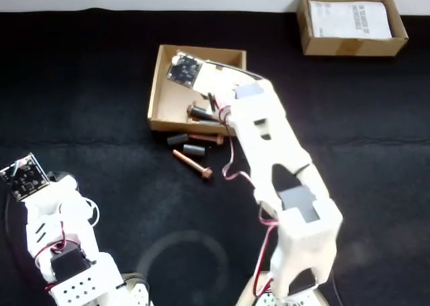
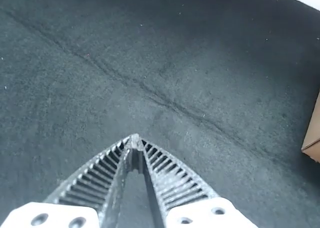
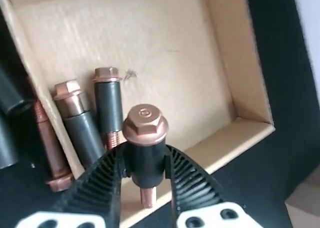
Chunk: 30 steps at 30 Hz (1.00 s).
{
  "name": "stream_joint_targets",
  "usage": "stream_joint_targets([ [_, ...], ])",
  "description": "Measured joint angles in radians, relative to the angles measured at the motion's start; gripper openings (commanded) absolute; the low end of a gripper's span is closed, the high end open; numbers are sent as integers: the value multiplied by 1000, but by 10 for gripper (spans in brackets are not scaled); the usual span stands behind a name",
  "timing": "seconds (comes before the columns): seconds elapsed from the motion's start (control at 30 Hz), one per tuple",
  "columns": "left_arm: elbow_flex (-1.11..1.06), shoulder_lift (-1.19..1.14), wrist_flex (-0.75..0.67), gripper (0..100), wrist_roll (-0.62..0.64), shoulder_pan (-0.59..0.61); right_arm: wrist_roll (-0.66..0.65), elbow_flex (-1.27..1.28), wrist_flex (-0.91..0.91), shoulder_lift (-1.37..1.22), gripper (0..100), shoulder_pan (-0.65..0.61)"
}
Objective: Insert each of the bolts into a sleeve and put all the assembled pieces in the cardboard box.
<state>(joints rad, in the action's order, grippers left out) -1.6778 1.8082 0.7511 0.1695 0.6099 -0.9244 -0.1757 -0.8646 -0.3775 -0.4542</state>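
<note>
My right gripper (image 3: 145, 155) hangs over the cardboard box (image 3: 150, 42), shut on an assembled piece (image 3: 145, 138), a copper bolt inside a black sleeve, held upright with the bolt head on top. Two more assembled pieces (image 3: 107, 105) lie side by side on the box floor against its wall. In the high view this arm stretches from the front to the box (image 1: 171, 84). Just outside the box lie a loose copper bolt (image 1: 191, 163), a second bolt (image 1: 208, 138) and two black sleeves (image 1: 195, 149). My left gripper (image 2: 134, 138) is shut and empty above the black cloth, at the table's front left.
A second cardboard box (image 1: 306, 33) with a white printed sheet stands at the back right. A corner of the task box (image 2: 312, 138) shows in the left wrist view. Black cloth (image 1: 101, 104) covers the table, with bare room at left and right.
</note>
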Motion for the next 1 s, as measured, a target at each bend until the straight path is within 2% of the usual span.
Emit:
stream_joint_targets([
  [0.13,0,0,0,8,0,0,-11,-115,-146,-54,156,-20],
  [0.37,0,0,6,8,0,0,-18,-259,-333,-60,161,-55],
  [0.5,0,0,91,8,0,0,-9,-354,-468,-61,161,-68],
  [0.6,0,0,149,8,0,0,87,-453,-620,-61,161,-100],
  [0.73,0,0,158,9,0,0,212,-534,-836,-60,161,-176],
  [0.83,0,0,158,9,0,0,284,-532,-872,-60,161,-219],
  [1.0,0,0,158,9,0,0,313,-413,-884,-60,161,-245],
])
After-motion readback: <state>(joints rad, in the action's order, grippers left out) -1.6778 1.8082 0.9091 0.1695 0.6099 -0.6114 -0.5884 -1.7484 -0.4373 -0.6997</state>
